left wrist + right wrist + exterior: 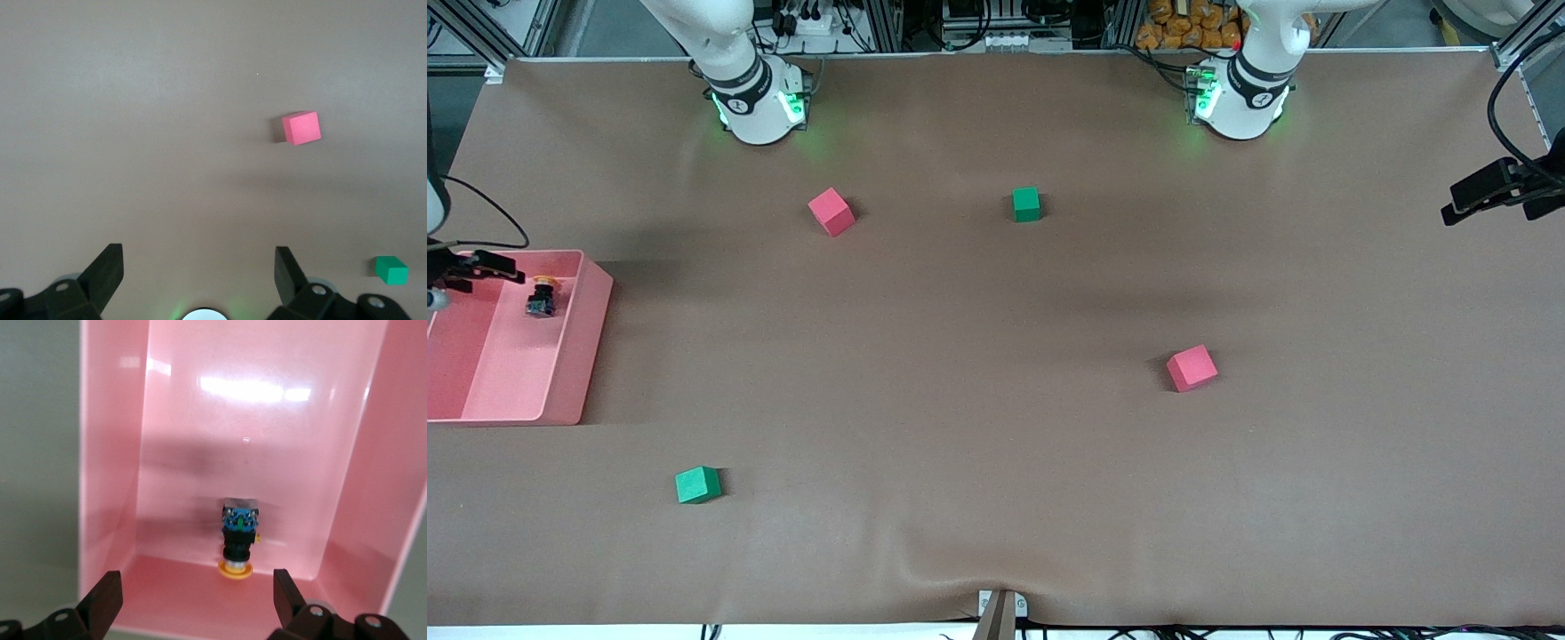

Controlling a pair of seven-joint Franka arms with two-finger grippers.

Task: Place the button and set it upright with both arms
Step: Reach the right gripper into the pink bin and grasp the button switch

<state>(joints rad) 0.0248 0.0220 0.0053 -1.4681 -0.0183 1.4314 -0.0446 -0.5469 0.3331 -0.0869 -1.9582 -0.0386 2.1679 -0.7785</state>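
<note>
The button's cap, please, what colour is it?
Orange-yellow, on the button; right wrist view.

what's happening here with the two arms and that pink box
The right pincer hangs open over the pink bin at the right arm's end of the table, above the button, which lies on its side in the bin, not yet gripped. The left pincer waits open at the left arm's end, holding nothing. Two red cubes and two green cubes sit scattered on the brown table.

The button (541,298) lies in the bin (560,391), near the wall toward the robots' bases.
</note>
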